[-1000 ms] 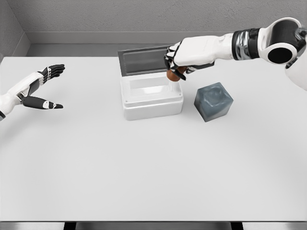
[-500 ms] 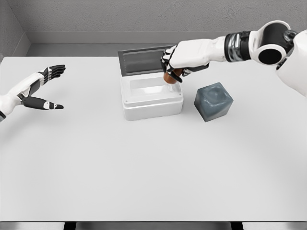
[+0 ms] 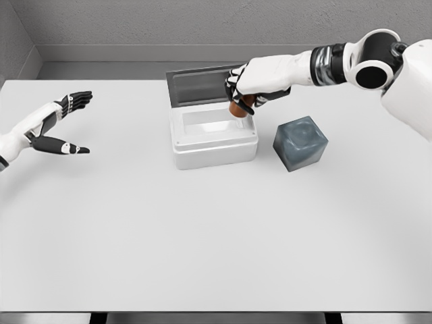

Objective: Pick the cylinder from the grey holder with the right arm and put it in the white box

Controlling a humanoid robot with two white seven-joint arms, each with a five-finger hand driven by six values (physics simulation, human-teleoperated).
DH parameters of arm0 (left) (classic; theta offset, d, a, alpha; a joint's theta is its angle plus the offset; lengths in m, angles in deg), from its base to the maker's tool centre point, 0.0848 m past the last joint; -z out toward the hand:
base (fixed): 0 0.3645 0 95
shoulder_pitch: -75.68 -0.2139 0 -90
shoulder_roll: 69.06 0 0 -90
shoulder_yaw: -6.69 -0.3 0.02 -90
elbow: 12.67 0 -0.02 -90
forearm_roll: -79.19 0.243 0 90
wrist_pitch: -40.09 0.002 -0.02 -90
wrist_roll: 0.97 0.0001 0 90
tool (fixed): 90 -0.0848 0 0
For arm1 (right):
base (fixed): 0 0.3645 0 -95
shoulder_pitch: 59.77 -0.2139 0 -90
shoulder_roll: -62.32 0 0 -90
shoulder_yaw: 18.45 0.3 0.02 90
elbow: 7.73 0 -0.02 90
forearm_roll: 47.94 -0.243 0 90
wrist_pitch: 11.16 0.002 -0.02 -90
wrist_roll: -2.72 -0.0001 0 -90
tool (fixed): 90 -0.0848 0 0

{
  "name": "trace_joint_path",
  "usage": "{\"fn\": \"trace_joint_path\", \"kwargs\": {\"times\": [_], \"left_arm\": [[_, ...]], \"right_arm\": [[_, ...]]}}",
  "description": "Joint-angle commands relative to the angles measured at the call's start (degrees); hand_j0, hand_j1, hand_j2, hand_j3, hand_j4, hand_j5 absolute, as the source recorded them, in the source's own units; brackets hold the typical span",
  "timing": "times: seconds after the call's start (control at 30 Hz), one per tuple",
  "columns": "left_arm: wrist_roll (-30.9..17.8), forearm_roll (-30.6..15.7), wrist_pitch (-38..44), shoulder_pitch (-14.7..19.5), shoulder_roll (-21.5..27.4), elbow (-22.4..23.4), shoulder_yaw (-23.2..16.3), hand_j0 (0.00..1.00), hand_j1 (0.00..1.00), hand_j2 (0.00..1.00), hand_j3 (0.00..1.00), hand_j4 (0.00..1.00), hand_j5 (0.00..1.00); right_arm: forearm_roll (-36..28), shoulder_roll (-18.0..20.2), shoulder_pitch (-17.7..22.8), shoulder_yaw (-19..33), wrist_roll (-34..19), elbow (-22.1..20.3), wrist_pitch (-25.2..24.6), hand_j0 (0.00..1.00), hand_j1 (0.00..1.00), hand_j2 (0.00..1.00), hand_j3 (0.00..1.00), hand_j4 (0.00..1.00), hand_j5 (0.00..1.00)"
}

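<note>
We're seeing the white box (image 3: 213, 138) lying open, nothing visible inside; right hand (image 3: 244, 88) is gripping the brown cylinder (image 3: 239, 108) just above its far right corner.

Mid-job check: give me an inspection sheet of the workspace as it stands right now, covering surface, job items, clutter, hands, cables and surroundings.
Surface: white table, flat, bare in the foreground.
Cylinder: brown, held in the right hand, over the box's far right corner, not yet released.
Box: white, open, grey lid standing up at the back; interior looks empty.
Holder: grey block, right of the box and apart from it, nothing in it.
Clutter: nothing seen.
Right hand: fingers curled around the cylinder.
Left hand: at the left edge, fingers spread, holding nothing.
Cables: nothing seen.
Surroundings: grey wall behind the table.
</note>
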Motion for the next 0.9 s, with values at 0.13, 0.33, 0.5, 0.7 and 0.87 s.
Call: {"fn": "trace_joint_path", "kwargs": {"times": [0.13, 0.33, 0.5, 0.7, 0.87], "left_arm": [[0.0, -0.5, 0.1, 0.0, 0.0, -0.1, 0.1, 1.00, 1.00, 1.00, 1.00, 1.00, 1.00], [0.0, -0.5, 0.1, 0.0, 0.0, -0.1, 0.1, 1.00, 1.00, 1.00, 1.00, 1.00, 1.00], [0.0, -0.5, 0.1, 0.0, 0.0, -0.1, 0.1, 1.00, 1.00, 1.00, 1.00, 1.00, 1.00], [0.0, -0.5, 0.1, 0.0, 0.0, -0.1, 0.1, 1.00, 1.00, 1.00, 1.00, 1.00, 1.00], [0.0, -0.5, 0.1, 0.0, 0.0, -0.1, 0.1, 1.00, 1.00, 1.00, 1.00, 1.00, 1.00]], "right_arm": [[-0.1, -0.5, 0.0, -0.6, 0.1, 1.3, -0.2, 0.19, 0.19, 0.19, 0.19, 0.19, 0.19], [-0.1, -0.4, -0.4, -0.6, 0.1, 1.3, -0.2, 0.19, 0.19, 0.19, 0.19, 0.19, 0.19], [-0.1, -0.4, -0.4, -0.6, 0.1, 1.3, -0.2, 0.19, 0.19, 0.19, 0.19, 0.19, 0.19], [-0.1, -0.9, -0.4, -1.3, 0.1, 1.9, -0.2, 0.19, 0.19, 0.19, 0.19, 0.19, 0.19], [0.9, -1.7, -0.4, -1.3, 0.1, 3.1, -0.2, 0.19, 0.19, 0.19, 0.19, 0.19, 0.19]]}}
